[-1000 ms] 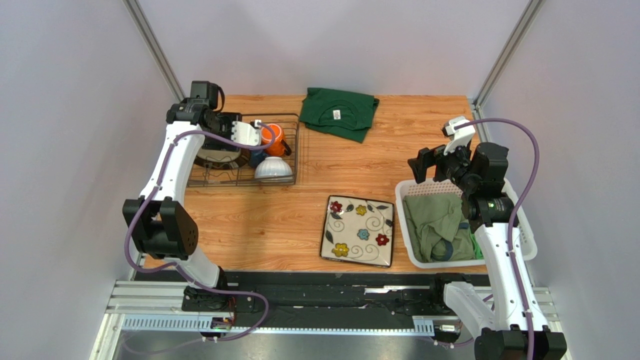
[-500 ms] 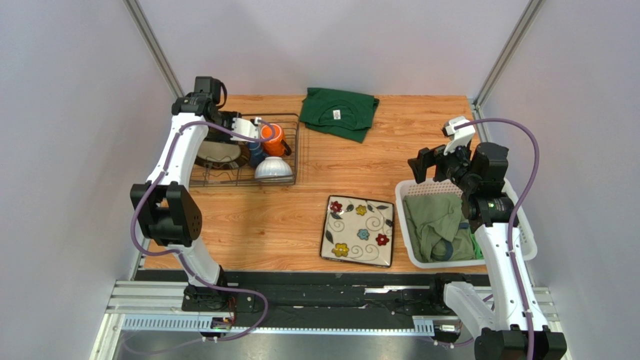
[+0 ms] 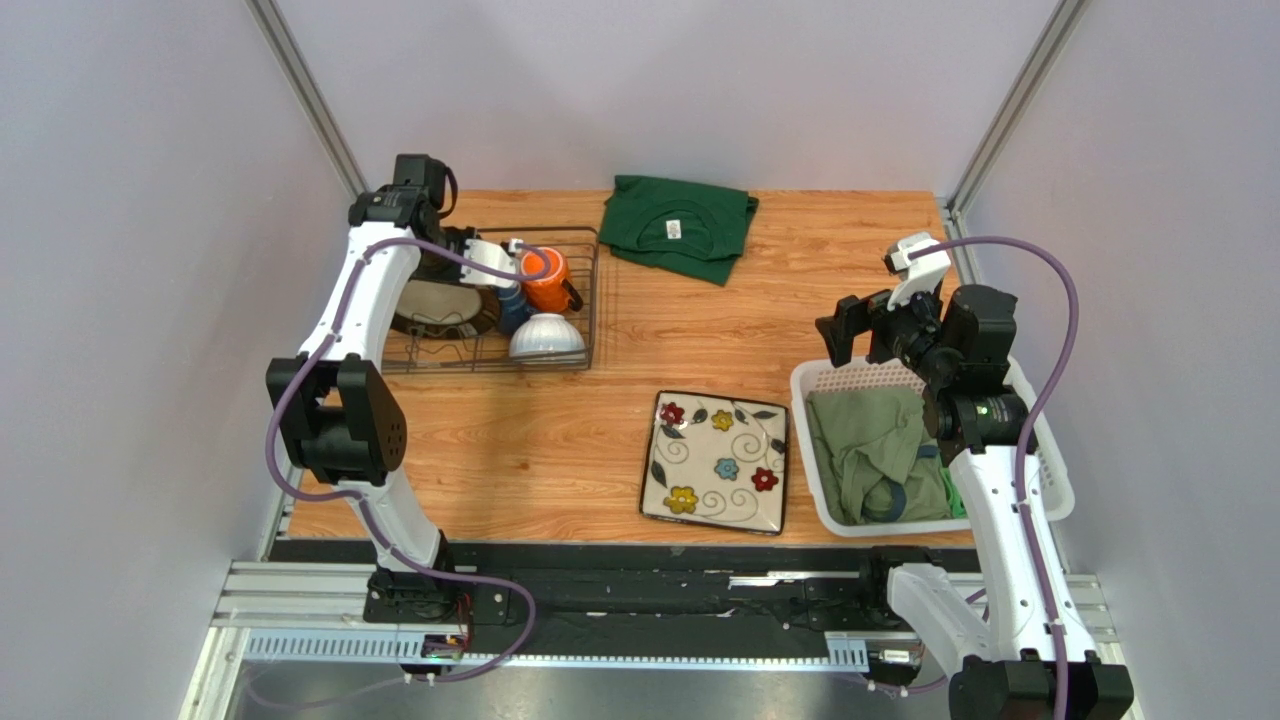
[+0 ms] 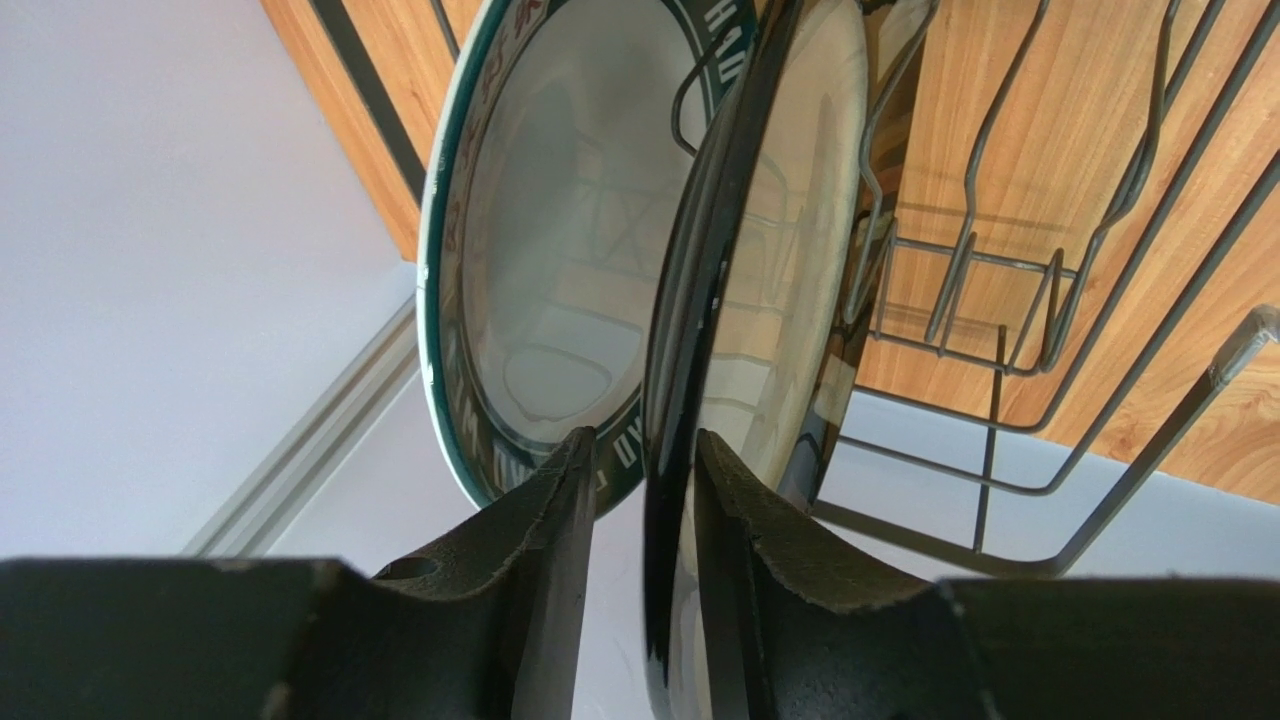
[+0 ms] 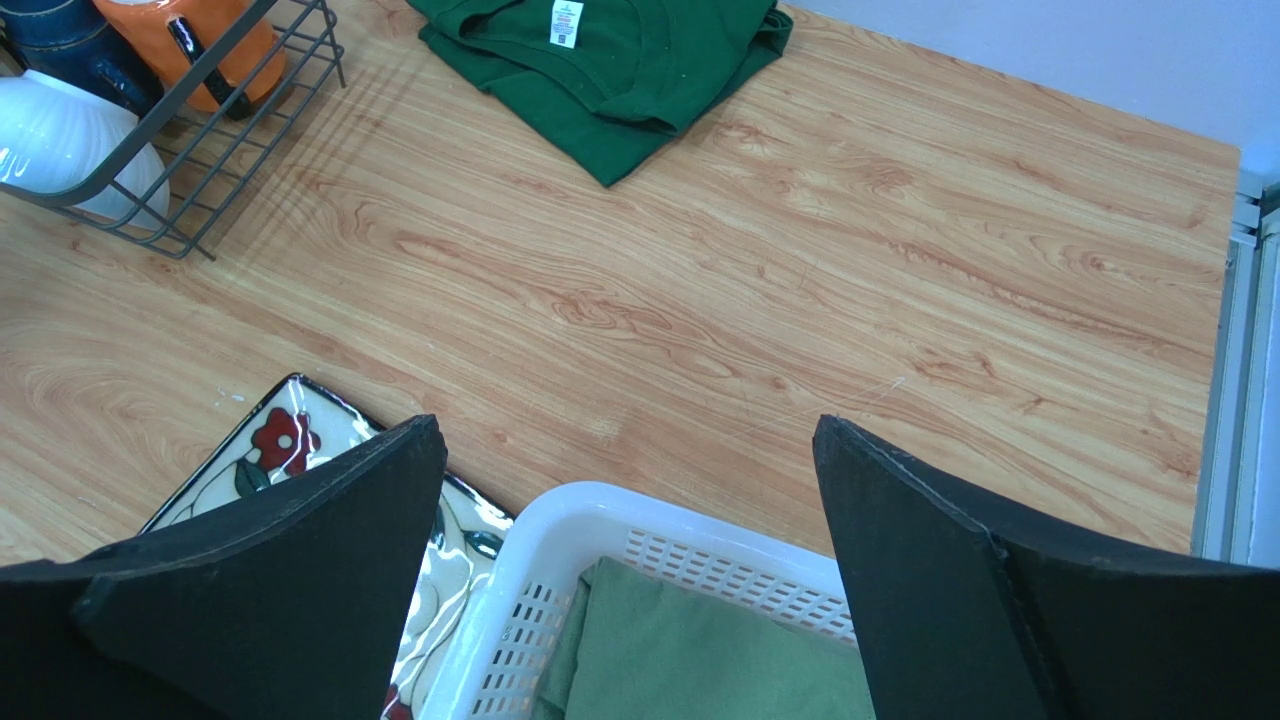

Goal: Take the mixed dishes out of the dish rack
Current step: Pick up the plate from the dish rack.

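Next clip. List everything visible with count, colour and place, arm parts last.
table: one, light wood
rack: one, dark wire, far left of table
green-rimmed plate: one, upright in rack
dark-rimmed plate: one, upright beside it
orange mug: one, in rack
blue mug: one, dark, in rack
bowl: one, white, rack's near right corner
square plate: one, cream with flowers, on table
shirt: one, dark green, folded, far edge
basket: one, white plastic, right side
clothes: olive, in basket
left fingers: black, either side of dark-rimmed plate's rim
right fingers: black, wide apart over basket's rim
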